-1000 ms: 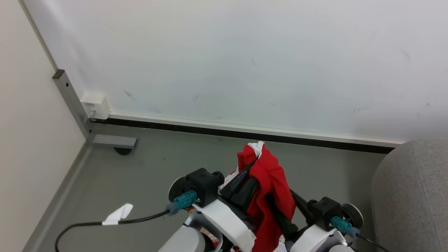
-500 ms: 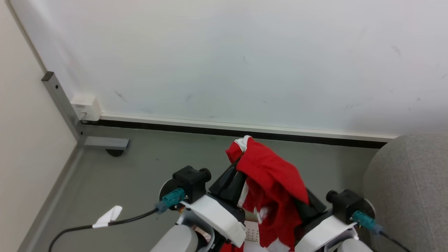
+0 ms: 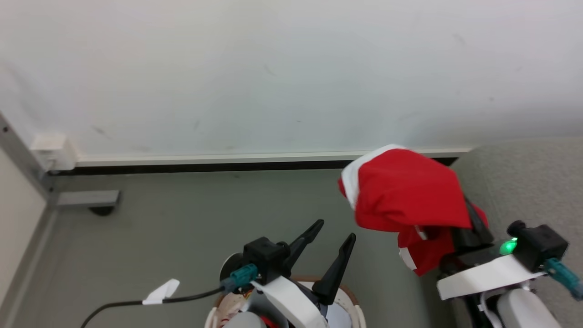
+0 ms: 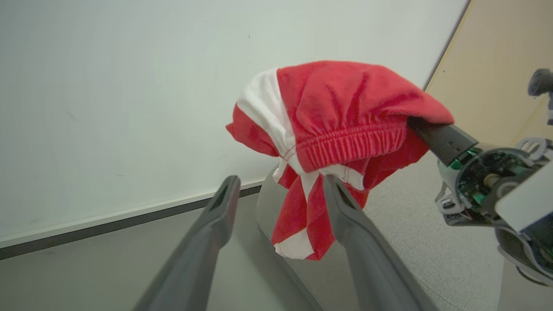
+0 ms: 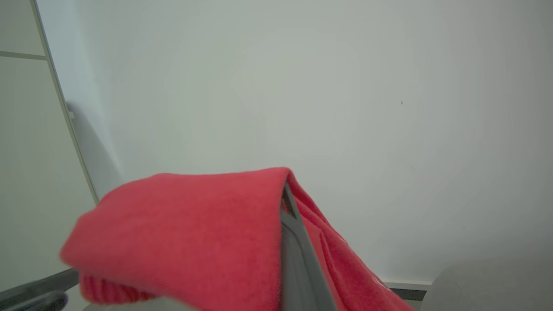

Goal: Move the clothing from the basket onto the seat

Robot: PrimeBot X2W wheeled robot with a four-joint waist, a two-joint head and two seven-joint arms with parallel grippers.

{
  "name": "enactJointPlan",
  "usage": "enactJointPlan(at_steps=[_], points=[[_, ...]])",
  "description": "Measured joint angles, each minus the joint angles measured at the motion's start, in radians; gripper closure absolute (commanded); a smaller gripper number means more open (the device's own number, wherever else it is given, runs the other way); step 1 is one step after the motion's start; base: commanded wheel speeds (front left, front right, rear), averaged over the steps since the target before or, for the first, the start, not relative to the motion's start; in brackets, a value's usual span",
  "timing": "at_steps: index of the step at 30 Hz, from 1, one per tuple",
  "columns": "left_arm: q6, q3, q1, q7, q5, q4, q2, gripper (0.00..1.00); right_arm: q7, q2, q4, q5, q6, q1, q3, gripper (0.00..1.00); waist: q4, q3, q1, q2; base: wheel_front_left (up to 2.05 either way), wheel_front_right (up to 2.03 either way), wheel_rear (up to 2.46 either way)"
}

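Two large surfaces make up the room: a white wall [image 3: 273, 68] with faint scuffs, and a dull grey-green floor [image 3: 182, 218]. They meet at a pale skirting [image 3: 227, 159] with a black strip under it.

Seat [image 3: 524, 182]: light-grey upholstery with a rounded edge, against the wall at the right of the head view.

Clothing [image 3: 405, 196]: a red garment with a white panel and an elastic waistband, held up in the air and draped over the right claw [image 5: 288, 216]. That claw is closed on the cloth. In the left wrist view the garment hangs over the seat's rounded edge; whether it touches cannot be told. It is well apart from the basket.

Basket [image 3: 353, 303]: only the brown rim and a little white wall are visible at the bottom edge of the head view, below the left arm.

Left claw [image 3: 337, 228]: fingers spread wide, nothing between them, above the basket.

Small items at the left: a grey metal bar [image 3: 86, 198] on the floor, a white wall box [image 3: 50, 152], and a black cable [image 3: 114, 304] with a white tag [image 3: 160, 291].
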Motion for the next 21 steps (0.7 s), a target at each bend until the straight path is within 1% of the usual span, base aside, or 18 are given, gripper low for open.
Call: enactJointPlan(at_steps=[2,9,10,11,12,13,14,15,16,19,20,21], points=[[0.004,-0.009,0.001,-0.014,0.011,0.014,-0.001,0.0,0.0,-0.018,-0.011,-0.008,0.0,0.001,-0.025,1.0,-0.03,0.002,0.0,0.0,0.0,0.0,0.0],[0.01,-0.02,-0.001,-0.069,0.037,0.04,0.004,0.0,0.0,-0.047,-0.053,-0.045,0.0,0.024,-0.097,1.0,-0.161,0.012,0.0,0.0,0.0,0.0,0.0],[0.01,-0.02,-0.001,-0.069,0.037,0.04,0.004,0.0,0.0,-0.047,-0.053,-0.045,0.0,0.024,-0.097,1.0,-0.161,0.012,0.0,0.0,0.0,0.0,0.0],[0.018,-0.012,-0.002,-0.085,0.054,0.041,0.008,0.0,0.0,-0.049,-0.06,-0.053,0.0,0.04,-0.107,1.0,-0.204,0.014,0.0,0.0,0.0,0.0,0.0],[0.019,-0.01,-0.002,-0.092,0.055,0.041,0.009,0.0,0.0,-0.05,-0.064,-0.054,0.0,0.047,-0.111,1.0,-0.225,0.015,0.0,0.0,0.0,0.0,0.0],[0.019,-0.01,-0.002,-0.092,0.055,0.041,0.009,0.0,0.0,-0.05,-0.064,-0.054,0.0,0.047,-0.111,1.0,-0.225,0.015,0.0,0.0,0.0,0.0,0.0],[0.019,-0.009,-0.001,-0.096,0.059,0.043,0.009,0.0,0.0,-0.052,-0.068,-0.056,0.0,0.053,-0.114,1.0,-0.247,0.016,0.0,0.0,0.0,0.0,0.0],[0.02,-0.009,-0.001,-0.102,0.068,0.049,0.008,0.0,0.0,-0.057,-0.072,-0.058,0.0,0.065,-0.115,1.0,-0.289,0.017,0.0,0.0,0.0,0.0,0.0],[0.02,-0.009,-0.001,-0.102,0.068,0.049,0.008,0.0,0.0,-0.057,-0.072,-0.058,0.0,0.065,-0.115,1.0,-0.289,0.017,0.0,0.0,0.0,0.0,0.0],[0.021,-0.01,0.0,-0.104,0.078,0.059,0.008,0.0,0.0,-0.062,-0.082,-0.061,0.0,0.079,-0.115,1.0,-0.349,0.018,0.0,0.0,0.0,0.0,0.0],[0.021,-0.01,0.0,-0.105,0.08,0.065,0.007,0.0,0.0,-0.063,-0.088,-0.061,0.0,0.082,-0.117,1.0,-0.384,0.02,0.0,0.0,0.0,0.0,0.0],[0.021,-0.01,0.0,-0.105,0.08,0.065,0.007,0.0,0.0,-0.063,-0.088,-0.061,0.0,0.082,-0.117,1.0,-0.384,0.02,0.0,0.0,0.0,0.0,0.0]])
